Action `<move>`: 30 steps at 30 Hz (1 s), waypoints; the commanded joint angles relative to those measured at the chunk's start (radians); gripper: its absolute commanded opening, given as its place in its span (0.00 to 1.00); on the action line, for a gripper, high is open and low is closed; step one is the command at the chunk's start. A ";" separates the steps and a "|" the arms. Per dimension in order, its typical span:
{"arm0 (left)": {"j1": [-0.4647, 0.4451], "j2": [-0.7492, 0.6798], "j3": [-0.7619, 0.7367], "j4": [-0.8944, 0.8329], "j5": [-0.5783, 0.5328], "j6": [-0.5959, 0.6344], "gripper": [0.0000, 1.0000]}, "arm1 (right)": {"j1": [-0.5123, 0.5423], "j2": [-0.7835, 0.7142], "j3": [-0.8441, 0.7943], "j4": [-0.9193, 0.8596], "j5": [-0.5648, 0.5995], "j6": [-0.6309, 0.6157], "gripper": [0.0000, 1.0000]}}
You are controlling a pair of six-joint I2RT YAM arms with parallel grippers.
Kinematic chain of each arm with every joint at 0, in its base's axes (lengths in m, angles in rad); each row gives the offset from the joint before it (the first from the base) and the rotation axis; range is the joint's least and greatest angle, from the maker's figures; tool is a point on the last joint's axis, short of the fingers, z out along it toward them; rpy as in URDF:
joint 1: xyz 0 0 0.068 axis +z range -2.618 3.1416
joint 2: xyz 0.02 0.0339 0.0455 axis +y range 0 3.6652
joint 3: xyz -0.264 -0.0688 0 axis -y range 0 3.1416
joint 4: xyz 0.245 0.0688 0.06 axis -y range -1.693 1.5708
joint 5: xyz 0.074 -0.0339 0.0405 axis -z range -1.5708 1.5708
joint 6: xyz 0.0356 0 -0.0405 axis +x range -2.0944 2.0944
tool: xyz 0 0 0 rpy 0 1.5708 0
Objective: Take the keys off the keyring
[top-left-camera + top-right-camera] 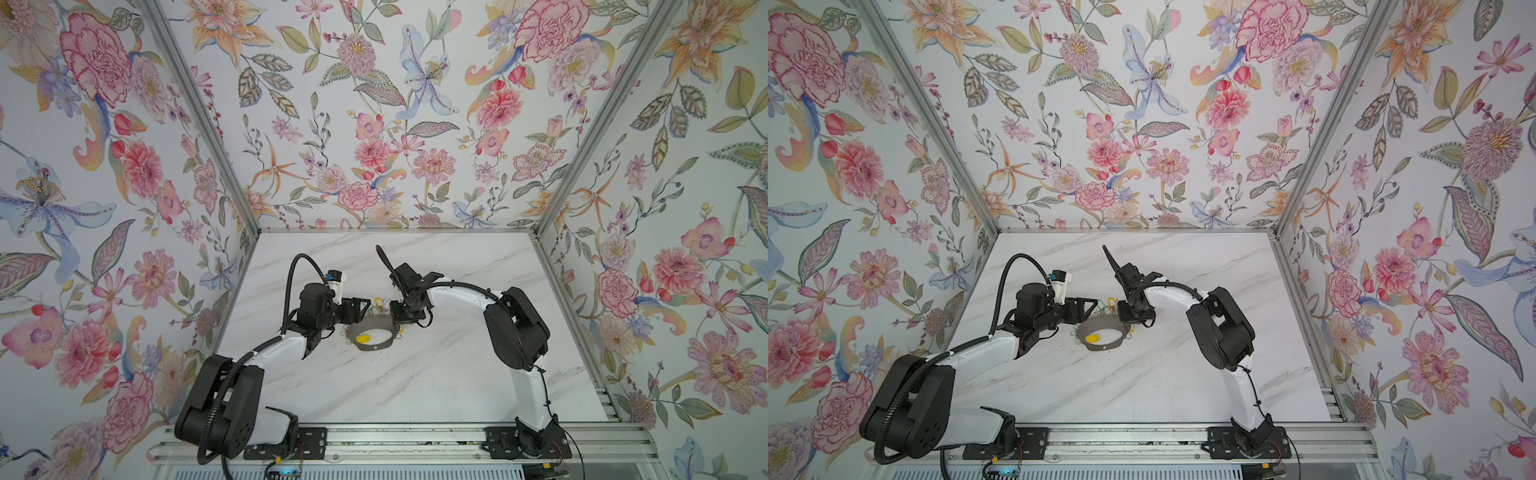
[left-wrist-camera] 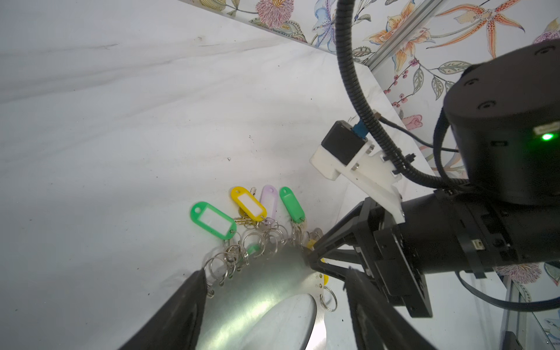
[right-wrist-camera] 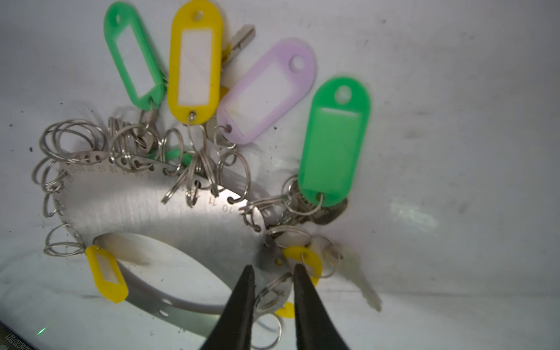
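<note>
Steel keyring (image 3: pixel 151 206) looks stiff and slick; take the light yellow-tagged key (image 3: pixel 360 278) at its wire loop (image 3: pixel 266 289). There the right gripper (image 3: pixel 272 268) stands nearly closed, while the left gripper (image 2: pixel 274 272) hangs part open above the keyring; neither grip is clear.

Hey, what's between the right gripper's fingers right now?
In the right wrist view, a wire loop at the keyring's edge sits between the right gripper's fingers.
</note>
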 commanded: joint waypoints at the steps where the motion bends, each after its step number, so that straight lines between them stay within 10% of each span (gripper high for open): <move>1: -0.008 0.007 0.030 -0.019 -0.014 0.022 0.76 | 0.000 0.004 0.009 -0.009 0.005 0.004 0.14; 30: -0.034 0.036 0.016 0.026 0.017 -0.009 0.66 | 0.119 -0.151 -0.038 0.075 0.133 0.021 0.04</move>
